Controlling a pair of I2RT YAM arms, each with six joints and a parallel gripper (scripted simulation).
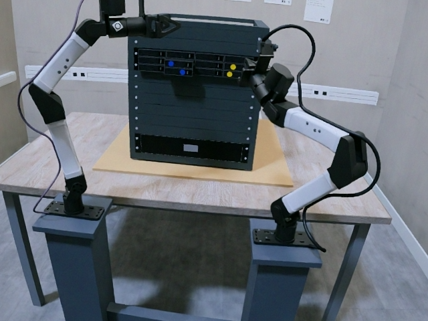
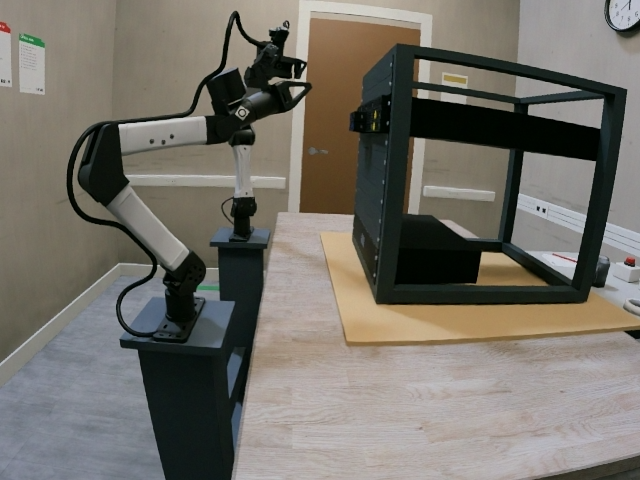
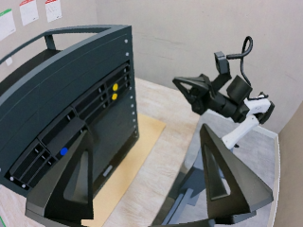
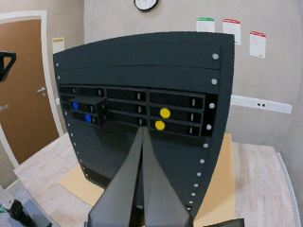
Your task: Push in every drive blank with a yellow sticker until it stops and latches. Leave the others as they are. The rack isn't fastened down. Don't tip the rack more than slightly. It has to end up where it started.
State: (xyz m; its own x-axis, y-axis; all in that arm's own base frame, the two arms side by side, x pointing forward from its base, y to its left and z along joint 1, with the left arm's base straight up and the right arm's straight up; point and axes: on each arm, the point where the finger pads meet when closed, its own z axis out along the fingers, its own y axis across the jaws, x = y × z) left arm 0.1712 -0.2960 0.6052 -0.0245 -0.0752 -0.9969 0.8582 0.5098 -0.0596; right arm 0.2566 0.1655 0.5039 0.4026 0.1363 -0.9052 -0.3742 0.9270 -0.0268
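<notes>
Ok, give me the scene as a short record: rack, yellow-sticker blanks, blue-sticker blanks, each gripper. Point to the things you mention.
rack: upright on the tan mat (image 1: 276, 172) (image 2: 361, 325) (image 3: 151, 134) (image 4: 229, 175)
yellow-sticker blanks: two, one above the other, at the right end of the drive row in the top view; latching can't be told
blue-sticker blanks: two, one above the other, standing out from the blanks around them
left gripper (image 1: 172, 27) (image 2: 305, 68) (image 3: 144, 131): open, nothing between its fingers
right gripper (image 1: 243, 70) (image 2: 307, 87) (image 3: 173, 78) (image 4: 143, 130): shut, empty, off the rack

brown door (image 2: 361, 118) (image 4: 24, 80) in a pale frame, round wall clock (image 2: 622, 11) (image 4: 146, 4), red-topped button box (image 2: 627, 270), dark cylindrical container (image 2: 601, 271) beside it
</notes>
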